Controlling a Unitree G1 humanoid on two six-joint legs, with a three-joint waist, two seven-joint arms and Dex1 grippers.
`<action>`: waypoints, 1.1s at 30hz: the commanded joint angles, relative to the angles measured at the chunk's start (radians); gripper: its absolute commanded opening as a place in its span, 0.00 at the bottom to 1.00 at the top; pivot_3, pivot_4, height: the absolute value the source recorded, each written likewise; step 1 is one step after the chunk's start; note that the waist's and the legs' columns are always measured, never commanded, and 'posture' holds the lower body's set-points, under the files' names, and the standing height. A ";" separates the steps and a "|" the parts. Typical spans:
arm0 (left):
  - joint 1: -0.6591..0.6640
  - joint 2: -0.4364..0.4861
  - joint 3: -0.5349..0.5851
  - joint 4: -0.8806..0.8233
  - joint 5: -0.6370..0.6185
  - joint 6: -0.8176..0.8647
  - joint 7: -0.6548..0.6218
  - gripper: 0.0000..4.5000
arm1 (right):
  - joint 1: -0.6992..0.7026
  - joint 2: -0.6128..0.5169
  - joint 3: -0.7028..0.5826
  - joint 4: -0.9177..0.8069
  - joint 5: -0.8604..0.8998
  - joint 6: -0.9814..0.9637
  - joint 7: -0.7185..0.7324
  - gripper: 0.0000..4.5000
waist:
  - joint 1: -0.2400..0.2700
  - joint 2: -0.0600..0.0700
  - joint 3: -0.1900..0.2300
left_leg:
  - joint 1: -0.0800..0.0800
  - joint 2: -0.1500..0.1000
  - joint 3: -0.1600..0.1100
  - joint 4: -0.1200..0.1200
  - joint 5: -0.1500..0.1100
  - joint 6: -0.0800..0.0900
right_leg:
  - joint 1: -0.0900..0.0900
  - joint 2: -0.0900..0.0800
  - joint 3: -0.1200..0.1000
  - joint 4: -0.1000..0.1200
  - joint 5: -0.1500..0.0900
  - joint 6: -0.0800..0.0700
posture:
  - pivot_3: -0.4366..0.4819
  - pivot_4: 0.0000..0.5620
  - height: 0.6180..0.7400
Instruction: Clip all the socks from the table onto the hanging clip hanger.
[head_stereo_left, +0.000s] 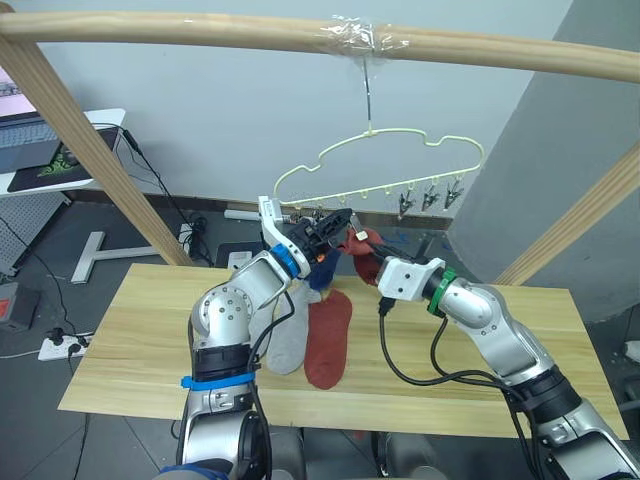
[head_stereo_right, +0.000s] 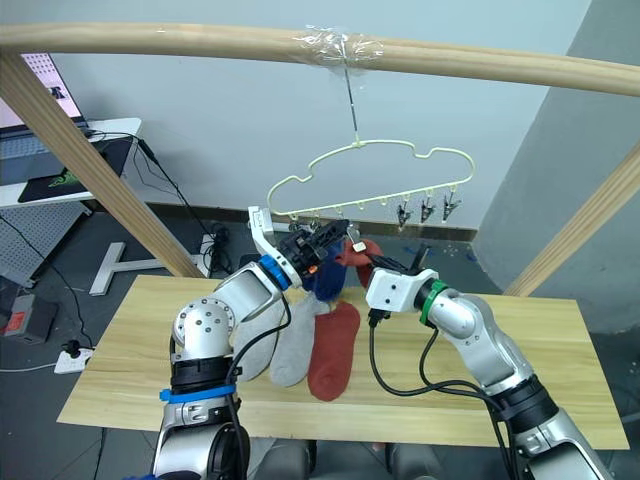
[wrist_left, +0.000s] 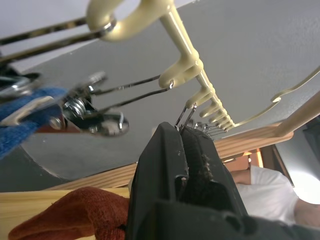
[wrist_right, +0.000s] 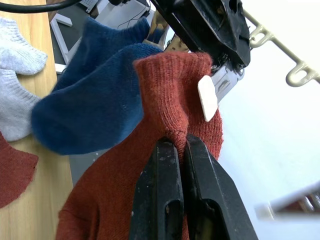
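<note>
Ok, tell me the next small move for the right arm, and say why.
Probably lift the rust red sock's cuff a little further into the clip the left gripper is working. The right gripper is shut on this sock just below the cuff, beside the already hanging blue socks, but whether the clip has bitten cannot be seen.

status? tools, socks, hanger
Right tool shut on rust sock, lifted to the clip hanger. Left tool pinching a clip. Blue socks hang clipped. Grey socks, one rust on table.
</note>
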 joint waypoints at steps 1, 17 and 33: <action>0.011 0.005 -0.004 -0.036 -0.025 0.004 -0.011 0.27 | -0.006 -0.003 -0.028 -0.016 0.007 -0.017 0.006 0.00 | 0.001 0.000 0.000 | 0.000 0.000 0.000 0.000 0.000 0.000 | 0.000 0.000 0.000 0.000 0.000 0.000 | 0.56 0.31 1.00; 0.139 0.384 -0.142 -0.435 0.022 0.108 -0.097 0.79 | 0.066 0.116 -0.127 -0.045 0.229 0.177 0.069 0.43 | 0.017 0.000 0.001 | -0.001 0.000 0.000 -0.003 0.000 0.000 | -0.001 -0.001 -0.001 0.000 0.000 0.000 | 0.63 0.28 1.00; 0.242 0.520 -0.198 -0.370 0.275 -0.390 -0.505 0.79 | 0.094 0.478 -0.291 -0.449 0.340 0.726 -0.298 0.49 | 0.028 0.001 0.001 | -0.002 0.001 0.001 -0.010 0.001 -0.002 | -0.007 0.000 0.000 0.000 -0.002 -0.003 | 0.62 0.28 1.00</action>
